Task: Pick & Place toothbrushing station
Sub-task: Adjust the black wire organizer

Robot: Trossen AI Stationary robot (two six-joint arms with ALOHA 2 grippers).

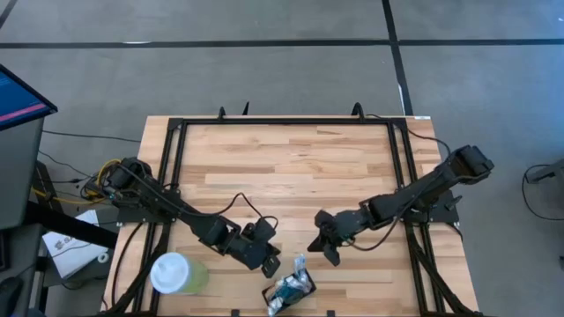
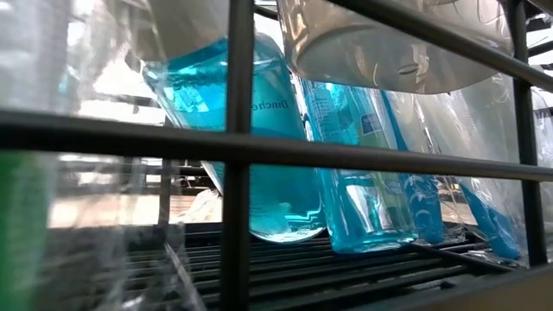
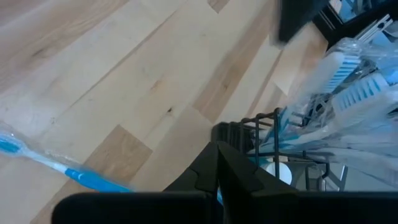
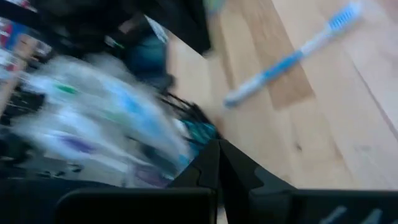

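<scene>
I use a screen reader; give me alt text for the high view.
Seen from above, the left gripper and right gripper, both shut, flank a black holder of toothbrushes at the wooden table's near edge. A green cup stands left.

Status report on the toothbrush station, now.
Left gripper and right gripper shut, empty, flanking the black holder at the near table edge. One blue toothbrush loose on the wood. Green cup standing clear left.
</scene>
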